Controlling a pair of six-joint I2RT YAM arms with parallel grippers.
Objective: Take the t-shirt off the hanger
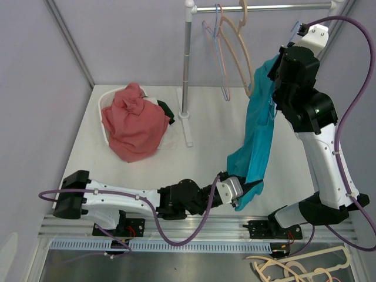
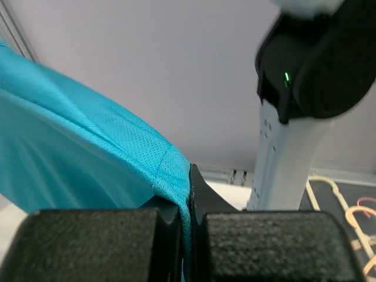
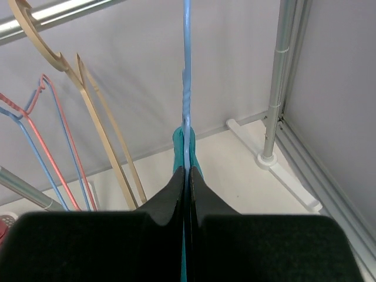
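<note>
Top view: the teal t-shirt (image 1: 255,129) is hanging in a long drape from up by the right gripper (image 1: 275,69) down to the left gripper (image 1: 238,197) near the table's front edge. The shirt's top seems to be bunching at the right gripper, so it looks not yet off the hanger. The work seems to be at the pull-off step, with stripping the shirt free left to do. A red cloth (image 1: 132,120) is sitting in a white basket (image 1: 104,106) at the left. Spare hangers (image 1: 235,44) are hanging on the rack rail (image 1: 264,7).

Left wrist view: the left gripper (image 2: 185,205) is clamping the shirt's (image 2: 88,153) stitched edge, with fabric pinched between both black fingers (image 2: 94,244). The cloth is running up and away to the left, looking taut. The right arm (image 2: 282,158) is standing just behind.

Right wrist view: the right gripper (image 3: 187,182) is pinching a thin blue hanger wire (image 3: 187,70) running straight up out of frame. A bit of teal shirt (image 3: 178,141) is showing just above the fingertips, touching the wire. It is impossible to tell whether the hook is on the rail. A tan hanger (image 3: 88,100) and red and blue wire hangers (image 3: 56,141) are hanging to the left. The rack pole (image 3: 282,76) is standing at the right.
</note>
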